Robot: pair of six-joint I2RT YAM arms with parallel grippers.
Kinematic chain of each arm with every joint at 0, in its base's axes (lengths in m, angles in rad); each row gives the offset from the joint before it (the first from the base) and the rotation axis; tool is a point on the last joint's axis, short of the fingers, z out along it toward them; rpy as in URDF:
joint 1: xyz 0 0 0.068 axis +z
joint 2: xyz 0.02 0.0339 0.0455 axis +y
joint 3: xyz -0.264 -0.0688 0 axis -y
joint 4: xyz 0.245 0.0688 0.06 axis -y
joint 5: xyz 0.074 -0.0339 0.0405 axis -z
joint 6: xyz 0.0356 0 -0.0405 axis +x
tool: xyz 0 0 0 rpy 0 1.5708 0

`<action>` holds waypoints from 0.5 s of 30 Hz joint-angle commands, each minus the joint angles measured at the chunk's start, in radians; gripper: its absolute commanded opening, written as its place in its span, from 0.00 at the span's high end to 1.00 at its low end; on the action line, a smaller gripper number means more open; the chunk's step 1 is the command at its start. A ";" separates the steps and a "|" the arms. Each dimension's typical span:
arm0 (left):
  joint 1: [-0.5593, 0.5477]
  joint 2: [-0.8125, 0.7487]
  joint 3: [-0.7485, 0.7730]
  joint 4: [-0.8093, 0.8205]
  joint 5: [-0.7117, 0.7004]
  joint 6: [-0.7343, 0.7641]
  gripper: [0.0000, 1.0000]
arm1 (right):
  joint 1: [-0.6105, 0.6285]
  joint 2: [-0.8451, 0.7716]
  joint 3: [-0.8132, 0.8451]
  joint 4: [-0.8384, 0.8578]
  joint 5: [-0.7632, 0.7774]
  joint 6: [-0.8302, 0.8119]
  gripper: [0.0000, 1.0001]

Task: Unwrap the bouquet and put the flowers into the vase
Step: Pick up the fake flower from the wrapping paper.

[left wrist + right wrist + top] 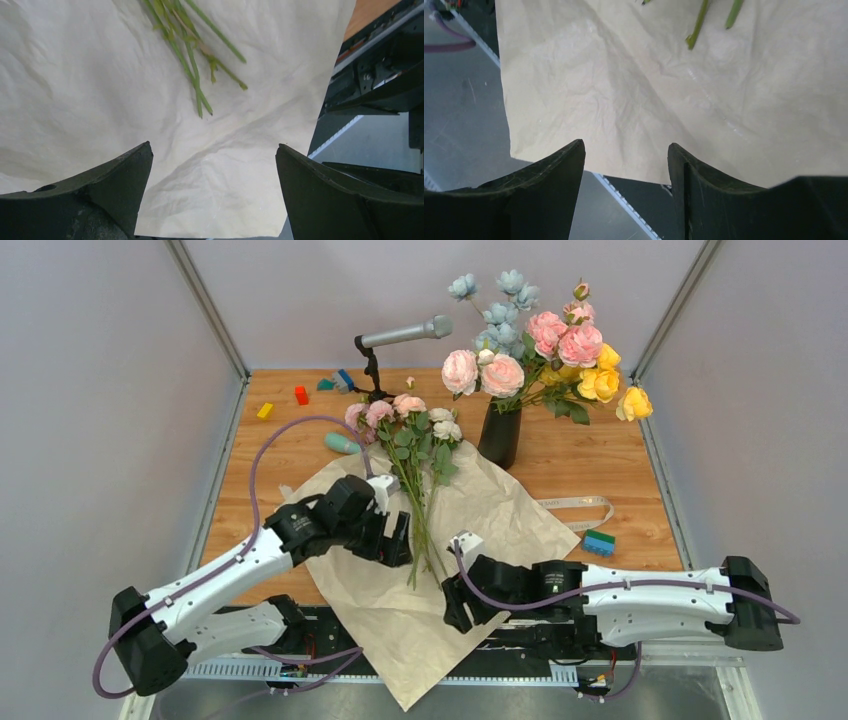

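The paper (500, 510) lies spread flat on the surface (620, 460), beige side up, and the ribbon (580, 505) sits loose to its right, so the unwrapping looks done and the lifting not yet begun. The flowers (410, 440) rest on the sheet with their blooms at the far end and their thin green stems (192, 75) pointing near, which leaves the stem ends free to be taken. The 2 arms flank those ends. The left gripper (214, 155) hangs just left of them with its jaws spread wide and nothing between them, probably ready to close around the bunch. The right gripper (626, 150) hovers over the near right part of the sheet, jaws partly apart and empty, perhaps to steady the paper. The vase (499, 435) stands upright at the far right edge of the paper, already carrying a larger arrangement of pink, blue and yellow blooms, so room at its neck may be tight.
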State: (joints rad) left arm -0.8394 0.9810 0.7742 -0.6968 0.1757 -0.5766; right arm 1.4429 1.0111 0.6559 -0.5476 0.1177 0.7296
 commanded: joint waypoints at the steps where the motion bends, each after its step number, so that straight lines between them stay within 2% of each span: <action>1: 0.093 0.049 0.143 -0.032 -0.051 0.129 0.00 | -0.085 -0.019 0.062 -0.024 0.117 -0.092 0.38; 6: 0.205 0.117 0.283 0.029 -0.058 0.186 0.00 | -0.237 0.035 0.069 0.087 0.081 -0.189 0.40; 9: 0.276 0.140 0.319 0.128 -0.056 0.174 0.00 | -0.320 0.089 0.066 0.164 0.037 -0.238 0.40; 12: 0.309 0.157 0.325 0.207 -0.059 0.164 0.00 | -0.385 0.148 0.067 0.236 -0.005 -0.267 0.41; 15: 0.331 0.208 0.370 0.190 -0.054 0.200 0.00 | -0.433 0.217 0.068 0.306 -0.051 -0.297 0.42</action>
State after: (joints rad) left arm -0.5304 1.1412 1.0748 -0.5709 0.1238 -0.4305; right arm 1.0584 1.1660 0.6930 -0.3950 0.1356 0.5106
